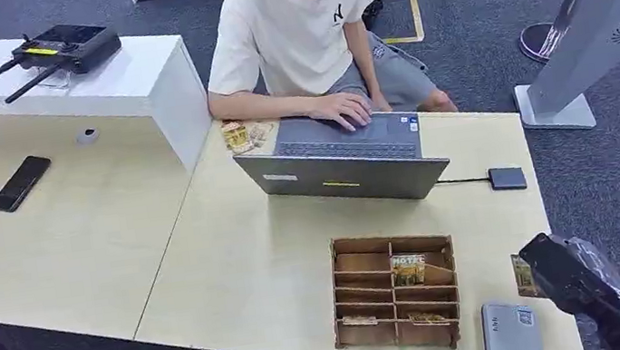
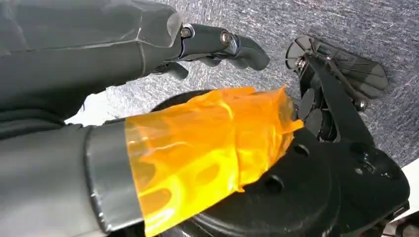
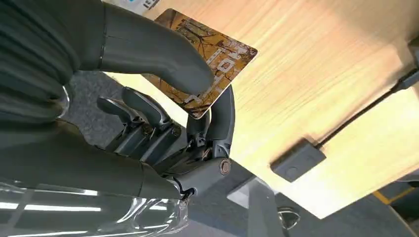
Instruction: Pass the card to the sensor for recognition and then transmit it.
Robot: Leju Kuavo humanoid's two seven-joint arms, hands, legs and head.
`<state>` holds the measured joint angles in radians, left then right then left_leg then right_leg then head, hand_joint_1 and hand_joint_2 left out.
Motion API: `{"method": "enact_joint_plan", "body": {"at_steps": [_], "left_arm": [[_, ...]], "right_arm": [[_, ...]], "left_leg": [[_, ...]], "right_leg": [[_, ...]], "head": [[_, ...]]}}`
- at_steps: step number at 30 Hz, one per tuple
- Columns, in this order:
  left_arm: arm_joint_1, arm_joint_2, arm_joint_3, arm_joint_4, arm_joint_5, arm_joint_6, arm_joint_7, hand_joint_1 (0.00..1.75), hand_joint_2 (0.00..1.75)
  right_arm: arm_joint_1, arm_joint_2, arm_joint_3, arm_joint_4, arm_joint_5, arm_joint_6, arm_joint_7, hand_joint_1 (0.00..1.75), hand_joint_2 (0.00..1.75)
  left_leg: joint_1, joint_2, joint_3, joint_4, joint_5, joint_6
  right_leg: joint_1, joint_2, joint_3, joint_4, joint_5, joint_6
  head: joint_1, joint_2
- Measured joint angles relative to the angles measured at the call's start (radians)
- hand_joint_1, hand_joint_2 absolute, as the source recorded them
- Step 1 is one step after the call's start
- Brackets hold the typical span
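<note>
My right hand hovers over the table's right edge and pinches a brown-and-gold hotel card between thumb and a finger; the card peeks out to the left of the hand. The small dark card sensor lies on the table farther ahead, wired to the laptop; the same sensor lies beyond the card in the right wrist view. My left hand hangs over the grey carpet with its fingers loosely curled and nothing in them, an orange film over its thumb.
A wooden card rack with several cards stands left of my right hand. A person types on a grey laptop across the table. A grey device lies at the front edge. A phone and a controller sit far left.
</note>
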<state>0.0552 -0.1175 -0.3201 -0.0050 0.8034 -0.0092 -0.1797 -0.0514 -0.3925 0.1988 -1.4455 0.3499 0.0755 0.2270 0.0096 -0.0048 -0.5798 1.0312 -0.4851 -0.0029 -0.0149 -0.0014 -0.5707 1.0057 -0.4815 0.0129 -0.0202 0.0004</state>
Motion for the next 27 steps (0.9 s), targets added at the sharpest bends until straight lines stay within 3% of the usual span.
{"method": "enact_joint_plan", "body": {"at_steps": [12, 27], "left_arm": [[-0.005, 0.000, 0.000, 0.000, 0.035, 0.004, 0.013, 0.00, 0.00], [-0.005, 0.011, 0.000, 0.000, 0.081, -0.034, 0.042, 0.00, 0.00]], "right_arm": [[-0.001, -0.036, 0.001, 0.011, -0.116, 0.042, 0.037, 1.75, 1.75], [0.000, -0.051, 0.037, -0.040, -0.406, 0.063, 0.053, 1.75, 1.75]], "left_leg": [[0.000, 0.000, 0.000, 0.000, 0.000, 0.000], [0.000, 0.000, 0.000, 0.000, 0.000, 0.000]], "right_leg": [[0.000, 0.000, 0.000, 0.000, 0.000, 0.000], [0.000, 0.000, 0.000, 0.000, 0.000, 0.000]], "head": [[0.000, 0.000], [0.000, 0.000]]}}
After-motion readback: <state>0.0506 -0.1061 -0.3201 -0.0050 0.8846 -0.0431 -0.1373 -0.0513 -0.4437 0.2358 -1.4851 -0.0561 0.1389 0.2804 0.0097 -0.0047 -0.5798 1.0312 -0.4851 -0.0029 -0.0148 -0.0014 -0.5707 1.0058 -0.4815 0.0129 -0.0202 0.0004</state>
